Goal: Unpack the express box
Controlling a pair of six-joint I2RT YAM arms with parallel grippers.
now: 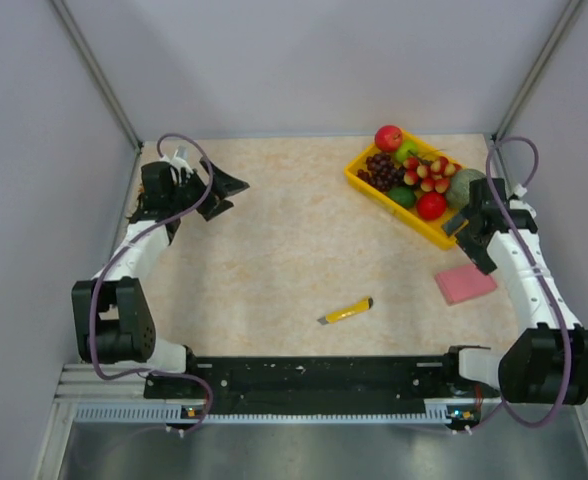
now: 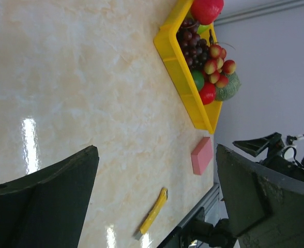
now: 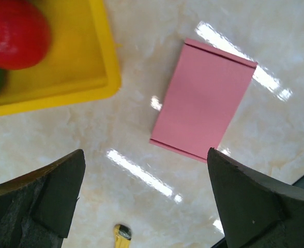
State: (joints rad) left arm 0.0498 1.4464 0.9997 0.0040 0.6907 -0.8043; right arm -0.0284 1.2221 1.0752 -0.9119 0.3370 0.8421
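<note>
The express box (image 1: 465,284) is a small flat pink box lying closed on the table at the right, just in front of the yellow fruit tray (image 1: 406,213). It shows in the right wrist view (image 3: 203,99) and, small, in the left wrist view (image 2: 201,155). My right gripper (image 1: 462,225) is open and empty, hovering over the tray's near corner just beyond the box. My left gripper (image 1: 224,192) is open and empty at the far left of the table, well away from the box.
A yellow utility knife (image 1: 346,312) lies near the table's front middle; it also shows in the left wrist view (image 2: 152,214). The tray holds grapes, apples and other fruit (image 1: 411,172). Grey walls close the table at the back and sides.
</note>
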